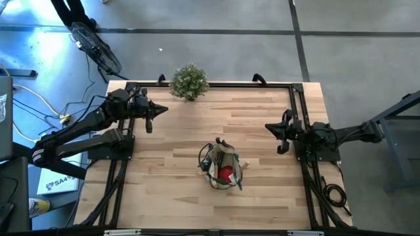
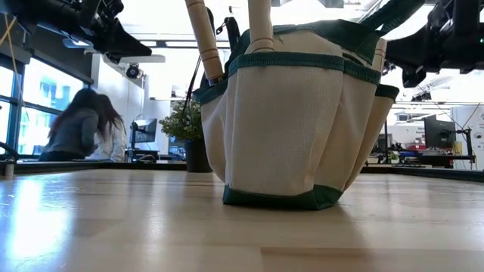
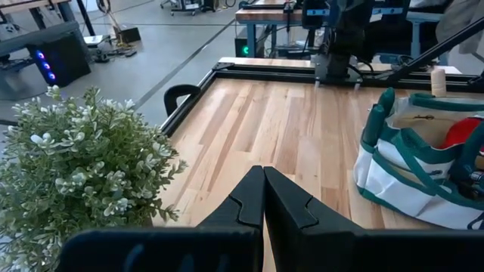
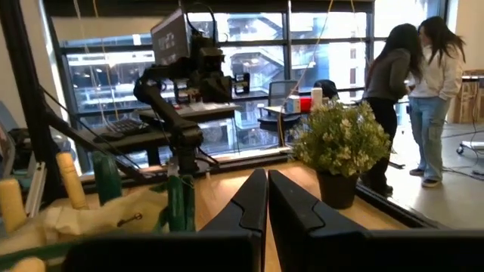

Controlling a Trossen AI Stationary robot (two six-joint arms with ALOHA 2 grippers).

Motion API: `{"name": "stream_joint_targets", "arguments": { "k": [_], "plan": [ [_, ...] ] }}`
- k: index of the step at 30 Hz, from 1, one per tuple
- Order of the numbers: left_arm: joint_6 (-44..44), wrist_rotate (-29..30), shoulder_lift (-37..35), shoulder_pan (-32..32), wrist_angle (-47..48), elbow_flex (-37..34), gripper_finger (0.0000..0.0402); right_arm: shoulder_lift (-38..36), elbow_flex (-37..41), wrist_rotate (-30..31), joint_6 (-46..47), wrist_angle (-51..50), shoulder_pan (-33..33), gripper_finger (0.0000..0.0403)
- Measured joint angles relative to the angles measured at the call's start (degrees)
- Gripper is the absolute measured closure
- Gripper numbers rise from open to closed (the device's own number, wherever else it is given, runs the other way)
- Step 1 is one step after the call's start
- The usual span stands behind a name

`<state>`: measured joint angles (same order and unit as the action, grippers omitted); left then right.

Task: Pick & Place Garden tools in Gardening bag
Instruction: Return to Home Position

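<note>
**Work surface.** Pale wooden plank table (image 1: 262, 105) with a black frame along its edges.

**Item 1.** Small olive-green and tan fabric gardening bag (image 1: 221, 165), with side pockets and loop handles.
- It stands upright on the table, slightly towards the near edge and between the two arms.
- It is well apart from both grippers.
- In the low view the gardening bag (image 2: 295, 113) fills the centre of the picture, with its green-trimmed base flat on the wood.

**Item 2.** Several light wooden handles (image 2: 204, 38) rise out of the bag's top, tilted slightly. The tool heads are hidden inside.

**Item 3.** Red cone-shaped piece (image 1: 225, 174), lying inside the bag's mouth. It also shows in the left wrist view (image 3: 463, 132).

**Item 4.** Bushy green potted plant (image 1: 189, 82) in a dark pot, at the far edge of the table and near the left arm.

**Item 5.** Left gripper (image 1: 164, 109), raised over the far left part of the table, just beside the plant. Its two dark fingers (image 3: 242, 204) are pressed together with nothing between them.

**Item 6.** Right gripper (image 1: 269, 126), raised over the right side of the table and pointing inward. Its fingers (image 4: 249, 200) meet tip to tip and are empty.

**Background.** Two people (image 4: 416, 75) stand together in the room beyond the table, by the windows.
</note>
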<state>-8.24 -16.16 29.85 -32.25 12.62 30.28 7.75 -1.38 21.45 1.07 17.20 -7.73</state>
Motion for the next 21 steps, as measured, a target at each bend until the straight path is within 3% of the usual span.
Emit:
{"name": "stream_joint_targets", "arguments": {
  "k": [21],
  "plan": [
    [1.2,-1.4,0.0,0.0,0.5,0.0,0.0401,-0.3,0.9,1.2,-1.2,-2.4,0.3,0.0398]
  ]
}}
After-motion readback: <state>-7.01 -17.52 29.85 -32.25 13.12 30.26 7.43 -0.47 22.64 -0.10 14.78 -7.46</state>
